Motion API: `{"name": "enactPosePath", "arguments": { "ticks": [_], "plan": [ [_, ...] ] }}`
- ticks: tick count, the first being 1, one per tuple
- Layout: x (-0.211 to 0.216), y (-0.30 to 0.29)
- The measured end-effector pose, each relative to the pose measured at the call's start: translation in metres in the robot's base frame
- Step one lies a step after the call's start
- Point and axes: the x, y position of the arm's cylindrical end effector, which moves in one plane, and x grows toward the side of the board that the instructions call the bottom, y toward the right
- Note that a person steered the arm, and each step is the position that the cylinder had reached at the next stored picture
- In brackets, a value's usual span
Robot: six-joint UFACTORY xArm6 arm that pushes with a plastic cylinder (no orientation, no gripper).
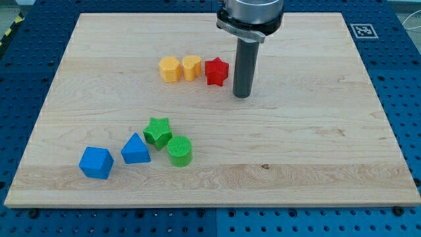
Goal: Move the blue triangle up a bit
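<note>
— One blue triangle (135, 149) was seen near the view's bottom left, between a blue cube (96, 162) and a green star (158, 131), perhaps touching the star.

— And my tip (242, 95)?

— It was placed well apart, just right of the red star (216, 71); no gripper was fitted. The approach was judged unfinished: the triangle had to be reached from below, then pushed up into bare board.

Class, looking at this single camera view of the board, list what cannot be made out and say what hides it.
- Arm above the rod: cut off by the view's top edge.
- Whether my tip touches the board: one angle cannot settle it.
- Far sides of the blue triangle and red star: hidden by the blocks themselves.
</note>
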Motion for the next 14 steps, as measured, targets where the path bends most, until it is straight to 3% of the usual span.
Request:
{"name": "enactPosePath", "arguments": {
  "ticks": [5, 6, 8, 9, 11, 14],
  "plan": [
    [-0.032, -0.034],
    [-0.007, -0.009],
    [0.126, -0.006],
    [0.153, -0.006],
    [0.176, -0.062],
    [0.157, -0.120]
  ]
}}
